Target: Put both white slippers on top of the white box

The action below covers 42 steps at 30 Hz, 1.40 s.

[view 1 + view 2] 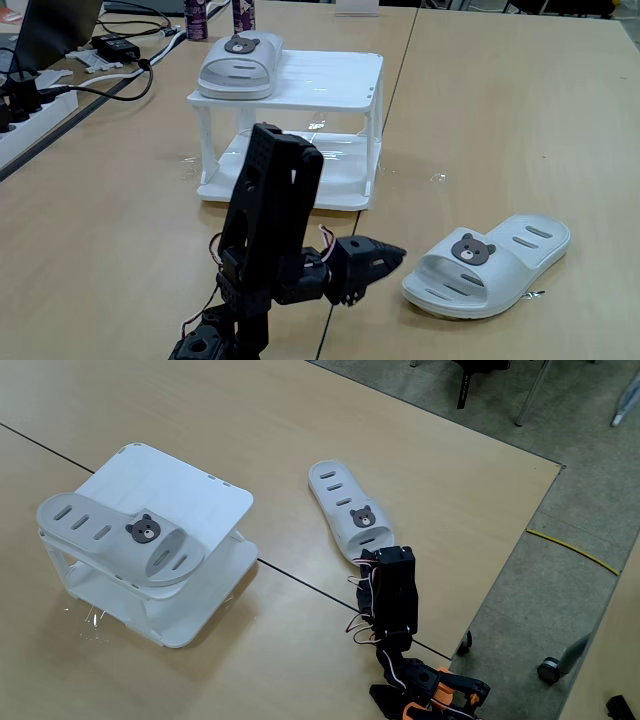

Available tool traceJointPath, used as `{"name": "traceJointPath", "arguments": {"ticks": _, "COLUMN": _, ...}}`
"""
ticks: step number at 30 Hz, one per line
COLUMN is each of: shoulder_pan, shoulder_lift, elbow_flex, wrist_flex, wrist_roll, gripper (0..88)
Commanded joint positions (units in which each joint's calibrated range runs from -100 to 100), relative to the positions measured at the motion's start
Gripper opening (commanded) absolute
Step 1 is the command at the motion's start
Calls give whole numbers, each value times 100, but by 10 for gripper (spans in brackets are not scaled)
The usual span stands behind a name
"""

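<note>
Logging the half-way mark: one white slipper point(238, 66) rests on the white box point(330, 80), the other slipper point(490, 265) lies on the worktop point(500, 120) beside my gripper point(392, 257), whose jaws are closed.

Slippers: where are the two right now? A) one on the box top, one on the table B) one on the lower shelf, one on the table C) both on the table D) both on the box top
A: one slipper lies on the white box top, the other slipper sits on the table near the pincer.
</note>
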Motion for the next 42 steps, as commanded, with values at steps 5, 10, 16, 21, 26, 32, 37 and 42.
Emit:
{"name": "traceJointPath", "arguments": {"ticks": 5, "shoulder_pan": 169, "shoulder_lift": 303, "elbow_flex": -616, "wrist_flex": -134, "wrist_roll": 42, "gripper": 117}}
{"name": "traceJointPath", "arguments": {"ticks": 10, "shoulder_pan": 169, "shoulder_lift": 555, "elbow_flex": -1139, "wrist_flex": -134, "wrist_roll": 42, "gripper": 214}}
{"name": "traceJointPath", "arguments": {"ticks": 16, "shoulder_pan": 169, "shoulder_lift": 622, "elbow_flex": -1888, "wrist_flex": 30, "wrist_roll": 42, "gripper": 215}}
{"name": "traceJointPath", "arguments": {"ticks": 21, "shoulder_pan": 169, "shoulder_lift": 622, "elbow_flex": -2303, "wrist_flex": 514, "wrist_roll": 42, "gripper": 215}}
{"name": "traceJointPath", "arguments": {"ticks": 26, "shoulder_pan": 193, "shoulder_lift": 622, "elbow_flex": -3358, "wrist_flex": 1445, "wrist_roll": 42, "gripper": 215}}
{"name": "traceJointPath", "arguments": {"ticks": 32, "shoulder_pan": 193, "shoulder_lift": 639, "elbow_flex": -4486, "wrist_flex": 2748, "wrist_roll": 42, "gripper": 216}}
{"name": "traceJointPath", "arguments": {"ticks": 37, "shoulder_pan": 193, "shoulder_lift": 1262, "elbow_flex": -5496, "wrist_flex": 2895, "wrist_roll": 42, "gripper": 216}}
{"name": "traceJointPath", "arguments": {"ticks": 42, "shoulder_pan": 185, "shoulder_lift": 1708, "elbow_flex": -6281, "wrist_flex": 2895, "wrist_roll": 42, "gripper": 216}}
